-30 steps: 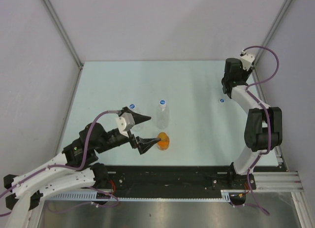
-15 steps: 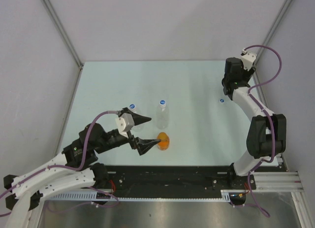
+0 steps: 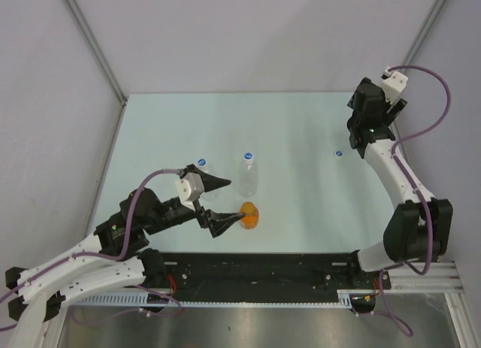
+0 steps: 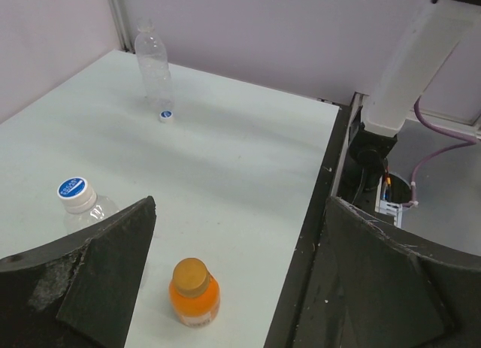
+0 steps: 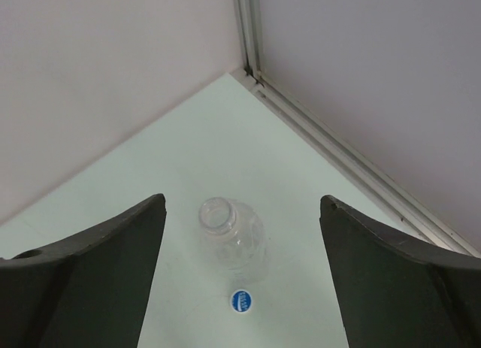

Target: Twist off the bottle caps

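My left gripper (image 3: 234,198) is open, its jaws wide well above the orange bottle (image 3: 250,215), not touching it. In the left wrist view (image 4: 240,205) that bottle (image 4: 195,299) stands upright with its orange cap (image 4: 190,276) on. A clear bottle (image 3: 248,179) with a blue cap (image 4: 73,188) stands just behind it. Another blue cap (image 3: 201,165) shows by my left finger, its bottle hidden. My right gripper (image 5: 240,213) is open above an uncapped clear bottle (image 5: 234,239). A loose blue cap (image 5: 241,301) lies beside it and also shows in the top view (image 3: 339,153).
The black front rail (image 3: 301,261) runs along the near edge by the orange bottle. Grey walls close the table, with a corner post (image 5: 252,62) just behind the uncapped bottle. The right arm (image 3: 394,167) stretches along the right side.
My right arm has lifted and swung up and to the right, away from the uncapped bottle. My left arm has hardly moved.
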{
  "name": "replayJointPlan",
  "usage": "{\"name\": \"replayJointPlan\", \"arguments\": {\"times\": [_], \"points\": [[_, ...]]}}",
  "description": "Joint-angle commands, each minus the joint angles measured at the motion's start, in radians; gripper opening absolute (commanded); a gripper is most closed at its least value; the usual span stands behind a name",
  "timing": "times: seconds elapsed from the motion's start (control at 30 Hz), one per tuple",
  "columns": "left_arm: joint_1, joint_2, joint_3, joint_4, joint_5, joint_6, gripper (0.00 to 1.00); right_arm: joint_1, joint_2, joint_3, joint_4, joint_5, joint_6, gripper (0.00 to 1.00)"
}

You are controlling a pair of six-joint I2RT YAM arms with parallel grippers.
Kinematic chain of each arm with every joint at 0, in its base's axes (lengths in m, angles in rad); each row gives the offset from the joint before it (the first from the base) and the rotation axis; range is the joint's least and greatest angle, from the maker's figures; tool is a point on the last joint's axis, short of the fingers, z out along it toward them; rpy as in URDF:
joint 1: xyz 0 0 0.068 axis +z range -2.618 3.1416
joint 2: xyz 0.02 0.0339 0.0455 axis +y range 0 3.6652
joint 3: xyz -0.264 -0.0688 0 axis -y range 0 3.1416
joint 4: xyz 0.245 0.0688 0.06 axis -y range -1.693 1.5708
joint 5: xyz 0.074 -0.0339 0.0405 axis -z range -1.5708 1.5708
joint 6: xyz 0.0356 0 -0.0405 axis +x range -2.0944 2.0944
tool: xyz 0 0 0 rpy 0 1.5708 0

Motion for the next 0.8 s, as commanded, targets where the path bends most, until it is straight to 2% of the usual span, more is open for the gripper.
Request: {"name": "replayJointPlan", "arguments": {"times": [0.0,0.1,0.3,0.33,0.43,0.47,0.57,0.63,0.77], "points": [[0.001,0.000,0.032,-0.011,-0.035,-0.004,1.00,0.035,-0.185,0.076,-0.034,-0.010,0.054,0.89],[0.000,-0.003,0.034,-0.017,-0.113,-0.018,1.00,0.113,-0.251,0.095,-0.129,-0.031,0.074,0.89],[0.001,0.037,0.071,-0.119,-0.418,-0.105,1.00,0.475,-0.370,0.078,-0.352,-0.168,0.148,0.83],[0.003,0.035,0.074,-0.131,-0.435,-0.134,1.00,0.581,-0.380,0.036,-0.369,-0.195,0.156,0.83],[0.004,-0.001,0.046,-0.157,-0.489,-0.185,1.00,0.735,-0.431,-0.072,-0.351,-0.239,0.183,0.82],[0.004,-0.015,0.037,-0.166,-0.504,-0.197,1.00,0.829,-0.436,-0.084,-0.360,-0.225,0.194,0.82],[0.003,-0.072,-0.007,-0.180,-0.538,-0.254,1.00,1.002,-0.402,-0.129,-0.393,-0.154,0.226,0.83],[0.003,-0.094,-0.040,-0.183,-0.543,-0.289,1.00,1.053,-0.382,-0.149,-0.415,-0.099,0.254,0.84],[0.003,-0.106,-0.064,-0.198,-0.529,-0.318,1.00,1.080,-0.359,-0.236,-0.381,-0.145,0.314,0.85]]}}
